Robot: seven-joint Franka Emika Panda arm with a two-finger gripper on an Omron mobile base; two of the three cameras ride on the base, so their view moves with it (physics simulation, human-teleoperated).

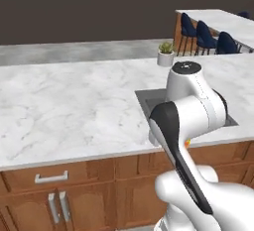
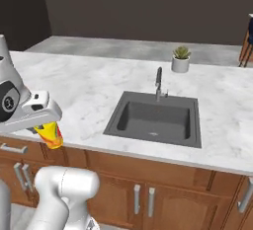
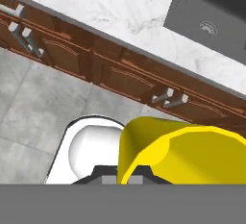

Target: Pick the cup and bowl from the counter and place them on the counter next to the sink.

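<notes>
Cup: a yellow cup (image 3: pixel 182 153) with orange-red near its base (image 2: pixel 51 134) hangs under the hand, in front of the counter's edge and above the floor, not resting on any surface. In the left base view only an orange sliver (image 1: pixel 187 143) of it peeks out beside the forearm.
Gripper: the gripper (image 2: pixel 49 128) is closed on the cup. In the hand view the cup's yellow wall and rim rise right at the bottom middle and right, where the fingertips stand, one on each side of the wall. The fingers pinch the cup by its wall.
Cup relative to fingers: the cup sits directly against the hand, its body stretching away from the camera and to the right in the hand view. Its open rim shows as a bright yellow arc.
Counter: white marble worktop (image 2: pixel 94 88) over brown wooden cabinets (image 2: pixel 148 194) with silver handles. The held cup is level with the worktop's front edge, left of the sink as seen from the right base camera.
Sink: dark grey sunken basin (image 2: pixel 155 118) with a slim dark faucet (image 2: pixel 159 82) at its back rim. A bare strip of marble lies between it and the cup.
Plant pot: a small white pot with a green plant (image 2: pixel 181 60) stands on the worktop behind the sink, well apart from the gripper.
Chairs: dark blue chairs (image 1: pixel 203 35) line a second counter in the far background.
Floor: grey tiles (image 3: pixel 33 103) lie under the hand.
</notes>
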